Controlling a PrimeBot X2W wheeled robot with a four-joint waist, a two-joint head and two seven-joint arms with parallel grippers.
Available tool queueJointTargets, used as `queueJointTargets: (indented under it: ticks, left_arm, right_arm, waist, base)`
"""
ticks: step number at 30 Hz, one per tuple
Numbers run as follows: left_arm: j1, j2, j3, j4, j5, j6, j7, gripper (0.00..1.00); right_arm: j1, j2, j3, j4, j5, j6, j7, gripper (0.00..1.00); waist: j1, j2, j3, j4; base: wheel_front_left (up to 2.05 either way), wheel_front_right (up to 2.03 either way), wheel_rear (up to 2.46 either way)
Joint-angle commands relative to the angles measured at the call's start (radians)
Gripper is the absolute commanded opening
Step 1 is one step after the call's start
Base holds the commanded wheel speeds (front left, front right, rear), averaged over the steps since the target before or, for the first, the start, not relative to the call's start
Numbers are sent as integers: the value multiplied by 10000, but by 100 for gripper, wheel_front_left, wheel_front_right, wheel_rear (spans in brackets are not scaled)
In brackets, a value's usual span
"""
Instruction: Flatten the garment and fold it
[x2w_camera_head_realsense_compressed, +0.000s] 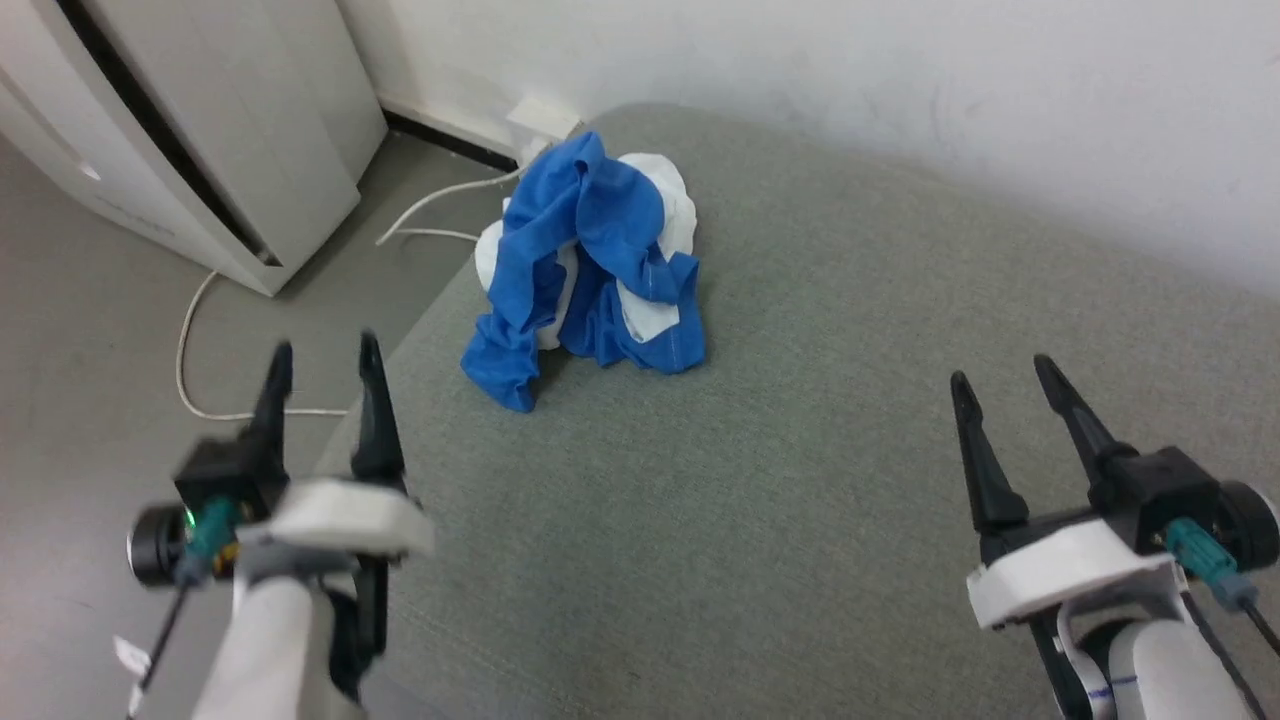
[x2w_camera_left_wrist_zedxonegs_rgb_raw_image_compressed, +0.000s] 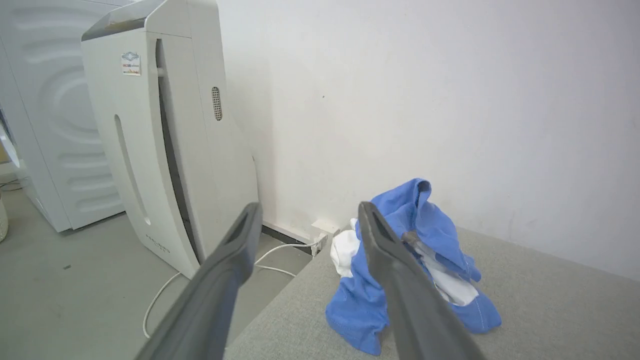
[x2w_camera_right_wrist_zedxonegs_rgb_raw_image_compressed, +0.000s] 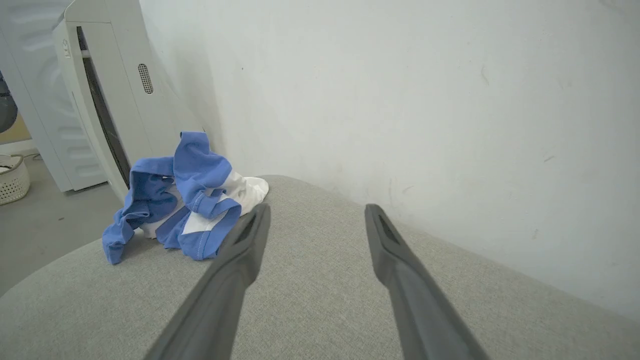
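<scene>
Home laundry corner — white washing machine (x2w_camera_left_wrist_zedxonegs_rgb_raw_image_compressed: 45, 115), tall floor appliance (x2w_camera_left_wrist_zedxonegs_rgb_raw_image_compressed: 150, 150), woven basket (x2w_camera_right_wrist_zedxonegs_rgb_raw_image_compressed: 12, 180)

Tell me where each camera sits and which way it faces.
Head view: from the robot's head, looking forward and down at the grey cushion and the crumpled garment; the left tool and right tool show, both open.
Left wrist view: on the left wrist, looking along its fingers toward the garment, wall and white appliance.
Right wrist view: on the right wrist, looking along its fingers across the cushion to the wall.
Shared: all three show the garment.
</scene>
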Motion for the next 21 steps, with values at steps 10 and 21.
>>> queueJointTargets:
  ticks: [10, 21]
  left_arm:
    - [-4613, 821, 579, 1789, -1539, -1152, 2135, 100]
    - [-6977, 1867, 1530, 3777, -3048, -1062, 5644, 100]
  right_arm:
    - [-1340, 20, 405, -648, -630, -11, 331, 100]
    - [-2301, 20, 811, -787, -567, -11, 135, 100]
  waist:
    - [0, -1, 3114, -2130]
    - [0, -1, 5183, -3798]
  base:
    - [0, 0, 0]
    - [0, 0, 0]
